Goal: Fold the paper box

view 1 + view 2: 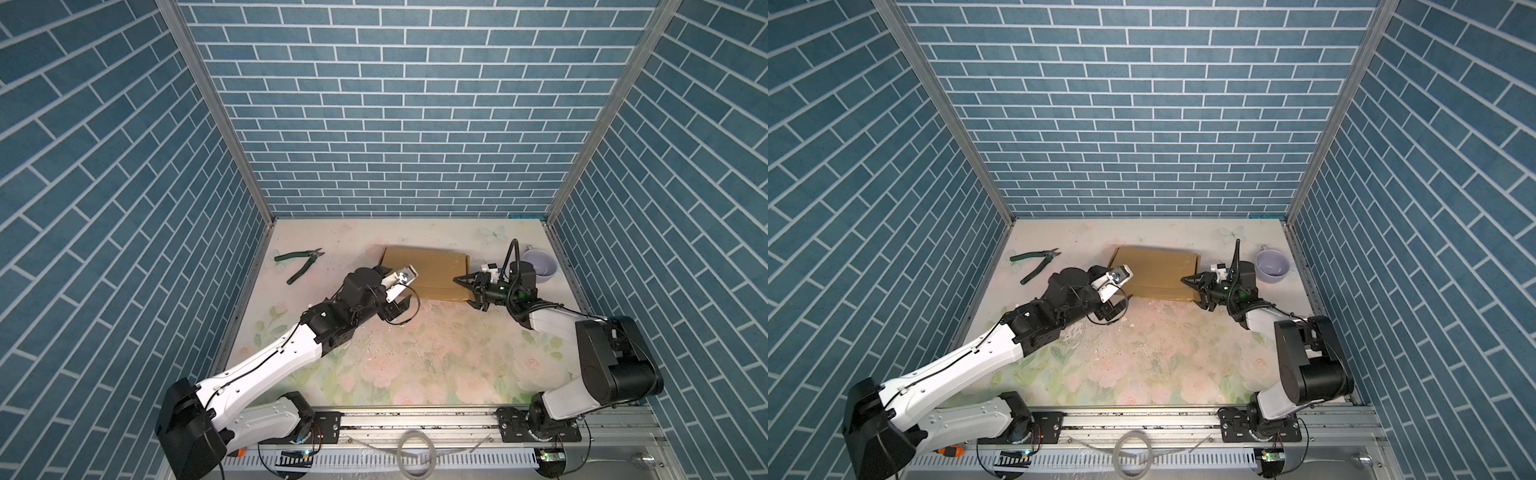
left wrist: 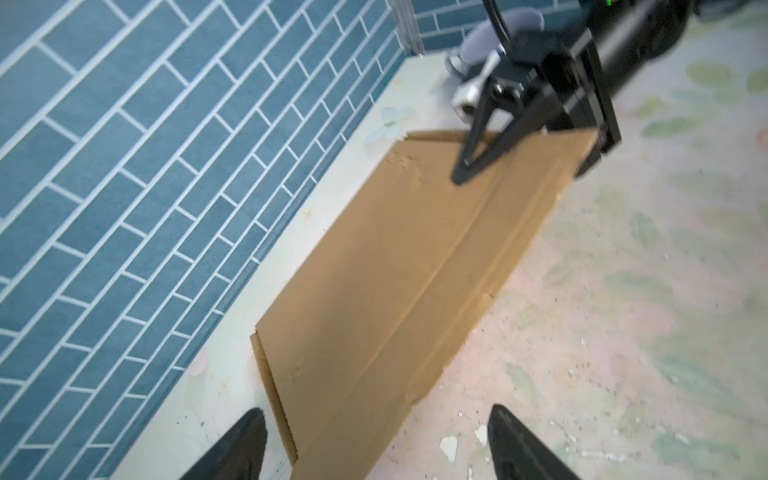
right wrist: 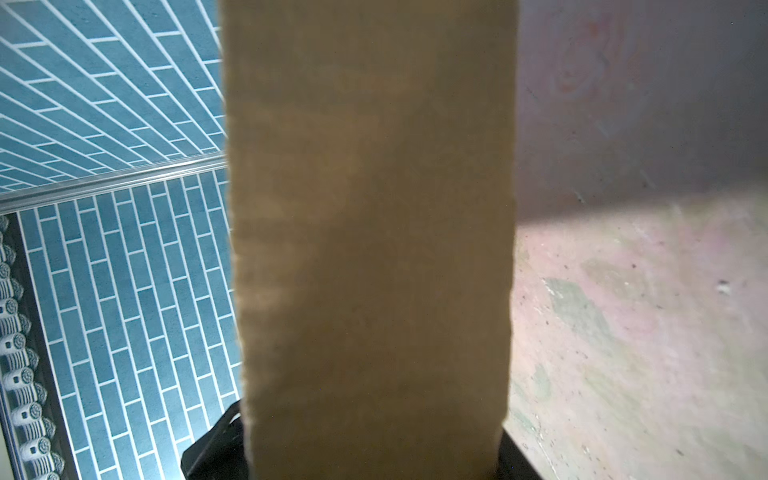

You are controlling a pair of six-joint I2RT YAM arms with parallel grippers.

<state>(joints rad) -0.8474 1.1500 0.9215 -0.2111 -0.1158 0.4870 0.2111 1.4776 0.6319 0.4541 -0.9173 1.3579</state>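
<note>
Starting from the near edge, the table is bare floral surface with a few white chips. This is the widest room either arm has for moving.

**Gripper state**
- Left gripper: the fingers stand wide apart and hold nothing. The left end of the paper box lies below and ahead of them without contact.
- Right gripper: it straddles the box's right end, with one finger over the top face. In the right wrist view cardboard fills the gap from jaw to jaw, so it reads as clamped on that end.

**Position of the work**
- The box lies shallow and closed-looking in the back half of the table, right of the middle.
- Whether its front flap is fully tucked cannot be told.

**Hazards**
- With only one end held, a pull or lift by the right arm would likely pivot the box and drag its free left end.
- If the left fingers close off-centre, they may crush the corrugated corner.
- The cup stands just behind the right wrist, so a backward swing could strike it.

**Clearances**
- The pliers lie well apart to the left.
- Only a narrow strip of table separates the box's far edge from the back wall, so there is little room to push it farther.
</note>
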